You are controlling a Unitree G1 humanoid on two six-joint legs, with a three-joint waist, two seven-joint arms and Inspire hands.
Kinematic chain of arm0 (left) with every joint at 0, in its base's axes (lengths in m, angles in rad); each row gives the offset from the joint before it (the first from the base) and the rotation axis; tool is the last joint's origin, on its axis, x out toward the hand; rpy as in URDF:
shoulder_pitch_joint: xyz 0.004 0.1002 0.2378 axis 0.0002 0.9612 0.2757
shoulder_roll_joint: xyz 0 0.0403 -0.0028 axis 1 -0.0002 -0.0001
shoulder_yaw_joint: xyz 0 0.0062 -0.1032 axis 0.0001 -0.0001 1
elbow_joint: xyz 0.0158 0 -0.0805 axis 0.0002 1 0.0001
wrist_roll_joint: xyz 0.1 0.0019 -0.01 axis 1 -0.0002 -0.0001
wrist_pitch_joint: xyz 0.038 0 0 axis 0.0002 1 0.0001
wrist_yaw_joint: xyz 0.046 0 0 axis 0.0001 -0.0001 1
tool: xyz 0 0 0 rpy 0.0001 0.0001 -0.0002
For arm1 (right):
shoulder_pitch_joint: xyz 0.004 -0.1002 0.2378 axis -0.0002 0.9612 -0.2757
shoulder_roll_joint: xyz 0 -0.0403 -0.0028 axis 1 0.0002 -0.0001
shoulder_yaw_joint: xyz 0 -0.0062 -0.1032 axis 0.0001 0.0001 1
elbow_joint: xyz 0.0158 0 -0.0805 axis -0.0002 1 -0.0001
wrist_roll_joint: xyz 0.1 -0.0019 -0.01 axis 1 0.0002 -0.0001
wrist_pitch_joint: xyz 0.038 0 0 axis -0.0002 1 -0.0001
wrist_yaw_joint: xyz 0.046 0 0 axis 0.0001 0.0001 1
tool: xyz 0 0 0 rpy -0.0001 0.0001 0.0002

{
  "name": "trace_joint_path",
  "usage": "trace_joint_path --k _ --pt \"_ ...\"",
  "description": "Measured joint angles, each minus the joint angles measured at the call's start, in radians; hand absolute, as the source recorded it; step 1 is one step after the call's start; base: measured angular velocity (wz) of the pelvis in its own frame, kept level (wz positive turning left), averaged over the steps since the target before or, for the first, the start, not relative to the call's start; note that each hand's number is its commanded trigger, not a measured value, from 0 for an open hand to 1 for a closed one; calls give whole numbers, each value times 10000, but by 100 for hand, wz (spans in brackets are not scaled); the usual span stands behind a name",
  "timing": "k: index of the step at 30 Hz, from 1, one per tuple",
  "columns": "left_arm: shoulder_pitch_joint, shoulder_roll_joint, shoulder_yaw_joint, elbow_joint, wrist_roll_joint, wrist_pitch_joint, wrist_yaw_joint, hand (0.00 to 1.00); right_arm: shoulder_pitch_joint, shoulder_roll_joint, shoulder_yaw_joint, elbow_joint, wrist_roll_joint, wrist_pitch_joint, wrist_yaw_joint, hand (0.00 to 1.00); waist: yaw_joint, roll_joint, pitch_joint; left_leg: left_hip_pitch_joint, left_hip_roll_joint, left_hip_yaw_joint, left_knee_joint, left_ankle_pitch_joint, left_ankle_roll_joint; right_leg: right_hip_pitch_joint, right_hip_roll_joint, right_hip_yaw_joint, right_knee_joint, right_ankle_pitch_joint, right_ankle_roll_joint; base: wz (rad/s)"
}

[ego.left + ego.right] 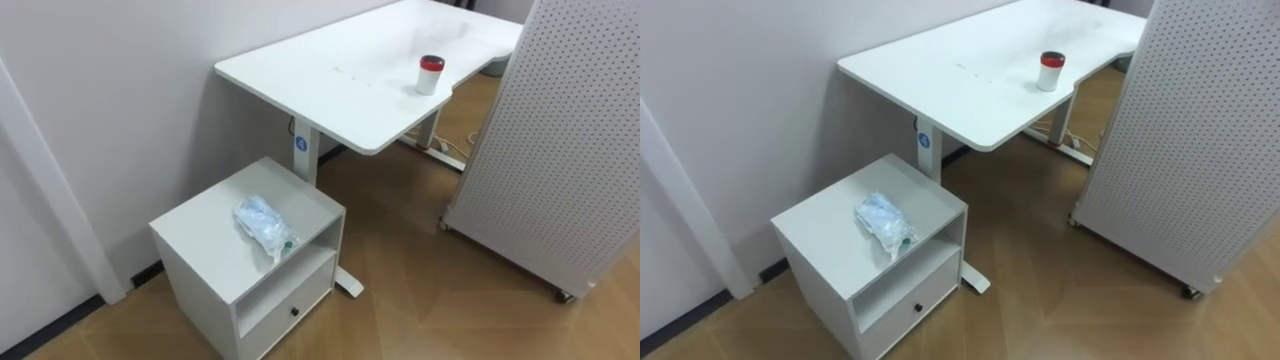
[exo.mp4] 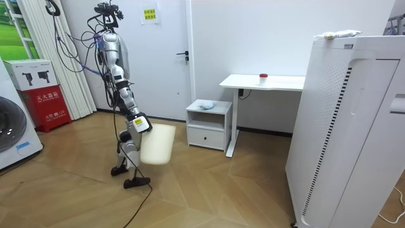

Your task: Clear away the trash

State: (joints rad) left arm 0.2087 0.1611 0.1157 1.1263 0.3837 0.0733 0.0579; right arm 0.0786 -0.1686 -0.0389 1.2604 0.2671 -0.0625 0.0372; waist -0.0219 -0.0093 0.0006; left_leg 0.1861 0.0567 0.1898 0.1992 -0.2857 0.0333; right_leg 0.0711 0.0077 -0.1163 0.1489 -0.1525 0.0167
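Garbage point(image 1: 265, 226), apparently a crumpled clear plastic bag on the cabinet point(image 1: 195, 240), looks light and crinkly, best pinched mid-bunch; the right hand point(image 2: 140, 124) has its fingers nearly closed.

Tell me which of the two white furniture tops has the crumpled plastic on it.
The low cabinet with a drawer: the crumpled plastic lies on its top. The taller desk beside it carries a red-lidded cup instead.

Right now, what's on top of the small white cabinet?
A crumpled clear plastic bag lies on the cabinet top, near its front edge. The open shelf below looks bare; its back and the inside of the drawer are hidden.
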Motion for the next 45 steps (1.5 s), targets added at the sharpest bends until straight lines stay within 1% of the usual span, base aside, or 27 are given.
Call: trace_joint_path --k 5,9,11,12,13,14,15,16,17,18,19,20,21,22,23,24,27,30,32,35,37,40,41,42,43,44,45 --pt "10 13 -11 -67 30 4 26 0 -16 4 172 -3 -3 -1 83 100 -5 -24 12 -1 16 -6 5 1 -1 -5 16 -38 26 -7 -7 0" --pt "22 32 6 1 212 -4 54 0 -64 7 145 38 -29 105 169 100 54 -135 27 -96 63 17 439 -5 -11 -204 -44 -685 615 -274 -273 -6" --pt "-18 102 163 29 224 7 3 0 -122 7 141 -27 -54 279 325 100 155 -274 48 -597 251 7 1781 -158 -276 -366 -60 -1192 1142 -463 -515 -35" --pt "3 105 300 27 223 26 -38 0 -104 0 166 -69 -52 358 406 100 280 -307 66 -1084 370 57 3019 -150 -295 -321 -54 -1413 1245 -476 -530 -43" --pt "25 103 305 28 222 27 -67 0 -104 -17 175 -79 -52 393 418 100 319 -312 69 -1373 454 66 3723 -75 -415 -261 -92 -1470 1216 -488 -548 -38" --pt "164 81 287 26 224 58 -170 0 -110 -44 180 -110 -52 420 418 100 297 -310 84 -2074 716 17 5237 288 -783 1 -97 -1442 954 -519 -573 -17" --pt "172 57 249 51 221 72 -287 0 -128 -79 183 -98 -52 423 401 100 260 -410 97 -2683 781 -165 6189 422 -772 208 -141 -1289 709 -690 -549 5" --pt "103 40 194 64 214 70 -315 0 -117 -115 170 -98 -38 419 370 100 183 -427 72 -2998 770 -333 6379 245 -694 257 -152 -1251 704 -847 -459 48" --pt "-87 2 12 145 205 59 -310 0 -94 -233 147 -40 59 434 266 100 17 -233 129 -3659 754 -676 6428 -339 -668 271 -142 -1265 873 -1109 -401 62" --pt "-150 11 -173 133 208 8 -264 0 -82 -263 84 44 91 451 175 100 30 -224 178 -4301 622 -774 6089 -693 -689 257 -266 -1015 1137 -1372 -355 52" --pt "-148 15 -205 128 208 -22 -229 0 -86 -260 13 93 105 469 150 100 73 -256 178 -4596 540 -771 5690 -715 -701 250 -377 -959 1251 -1508 -291 10" --pt "-186 4 -212 126 209 -63 -204 0 2 -301 -45 150 215 508 117 100 251 -275 181 -5082 446 -866 4430 -537 -823 195 -577 -789 1556 -1874 -227 -24" --pt "-34 24 -208 119 213 -74 -161 0 70 -310 -33 135 358 516 93 100 467 -311 181 -5409 332 -878 3861 399 -688 133 -859 -610 1962 -2221 -12 -31" --pt "107 31 -206 117 217 -75 -115 0 180 -310 -22 106 360 518 101 100 499 -389 97 -5409 246 -814 3775 723 -633 129 -992 -587 2138 -2351 192 -10" --pt "315 51 -203 152 217 -77 -11 0 241 -250 -15 87 422 531 94 100 404 -477 -55 -5238 -51 -751 3756 604 -252 213 -1113 -605 2145 -2520 433 0" --pt "319 84 -187 208 217 -85 46 0 199 -183 -26 103 441 554 110 100 432 -583 -20 -5110 -117 -680 3700 675 -58 237 -1074 -611 1929 -2449 428 4" --pt "390 39 -193 289 187 -150 -2 0 173 -164 -21 82 365 481 76 100 477 -551 -3 -4913 -134 -843 3793 673 -58 370 -1065 -928 1428 -2029 346 -25" --pt "432 22 -146 343 128 -224 -15 0 269 -219 61 84 325 427 -57 100 476 -440 150 -4975 -94 -874 4604 525 -97 892 -1051 -475 1099 -1959 315 -38" --pt "308 16 -133 313 117 -342 -8 0 424 -275 14 -94 334 455 -144 100 453 -409 -11 -4697 -206 -943 4151 209 -229 792 -1132 -456 1152 -2116 352 -6" --pt "-39 13 -114 319 12 -557 22 0 374 -297 -27 -226 328 408 -287 100 557 -436 -23 -4524 -412 -603 3681 -65 -114 479 -1484 -334 1535 -2365 543 -9" --pt "-219 6 -127 325 -104 -603 112 0 209 -296 -20 -250 123 290 -321 100 550 -513 -27 -4414 -601 -441 3563 -208 41 278 -1788 -250 2062 -2503 720 -20" --pt "-437 51 -226 260 -196 -846 414 0 3 -286 172 -545 -55 229 -491 100 529 -551 22 -3975 -943 -226 3348 -342 330 -785 -2401 -240 4775 -2386 738 -1" --pt "-591 77 -218 150 -200 -920 657 0 -21 -290 170 -567 -33 93 -537 100 508 -553 31 -3811 -1067 -247 3338 -436 466 -1143 -2623 -251 5783 -2079 671 18" --pt "-753 75 -225 72 -207 -1107 942 0 -52 -299 179 -600 -36 -26 -564 100 556 -479 52 -3657 -1063 -281 3281 -507 548 -1474 -2710 -274 6536 -1510 557 10" --pt "-814 79 -224 5 -214 -1179 1089 0 -139 -283 220 -619 -33 -63 -555 100 562 -419 40 -3568 -1047 -299 3173 -517 566 -1661 -2721 -277 6846 -1210 524 0" --pt "-940 81 -225 -276 -299 -1258 1355 0 -275 -231 401 -673 -18 -138 -515 100 561 -270 59 -3418 -1021 -491 2981 -517 590 -1938 -2656 -283 7124 -986 511 0" --pt "-991 81 -232 -543 -342 -1279 1478 0 -317 -191 479 -717 -19 -155 -485 100 551 -246 106 -3373 -1014 -581 2899 -507 605 -2086 -2645 -347 7198 -1074 509 8"
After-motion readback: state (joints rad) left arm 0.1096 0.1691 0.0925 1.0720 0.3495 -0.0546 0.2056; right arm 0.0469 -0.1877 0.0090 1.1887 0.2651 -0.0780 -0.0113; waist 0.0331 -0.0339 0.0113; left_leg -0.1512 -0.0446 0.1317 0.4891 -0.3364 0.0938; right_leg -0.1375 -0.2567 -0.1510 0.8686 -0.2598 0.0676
